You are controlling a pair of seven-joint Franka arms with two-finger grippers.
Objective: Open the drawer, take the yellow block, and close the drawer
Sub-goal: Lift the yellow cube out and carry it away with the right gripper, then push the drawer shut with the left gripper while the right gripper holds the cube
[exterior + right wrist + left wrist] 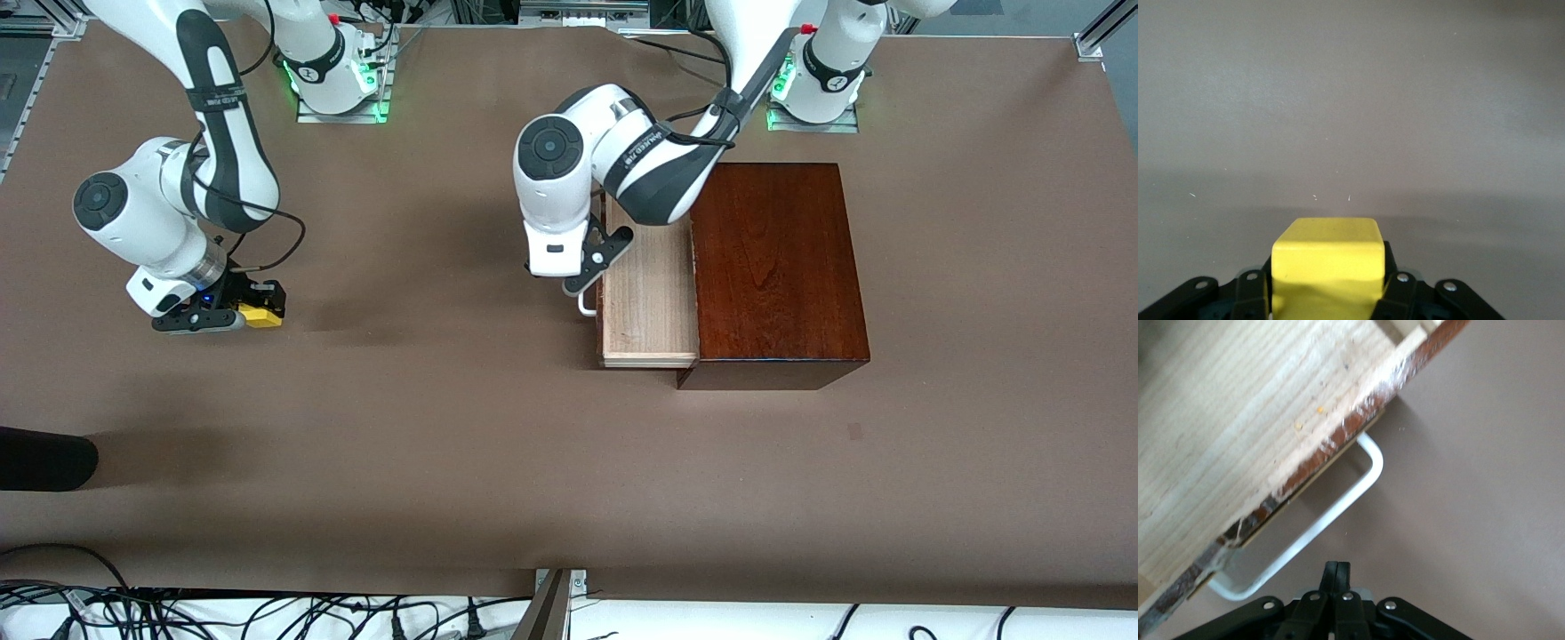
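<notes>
The drawer (649, 298) is pulled out of the mahogany box (778, 267), its pale wood tray showing. Its white bar handle (587, 307) sticks out at the front. My left gripper (576, 286) hangs just in front of the handle (1318, 520), fingers (1337, 577) pressed together with nothing between them. Toward the right arm's end of the table, my right gripper (253, 313) is shut on the yellow block (260, 315), low over the bare table. The block (1327, 263) fills the gap between the right gripper's jaws.
A dark rounded object (44, 458) lies at the table's edge at the right arm's end, nearer the camera. Cables run along the front edge (267, 613). Brown tabletop (444, 427) stretches between the two arms.
</notes>
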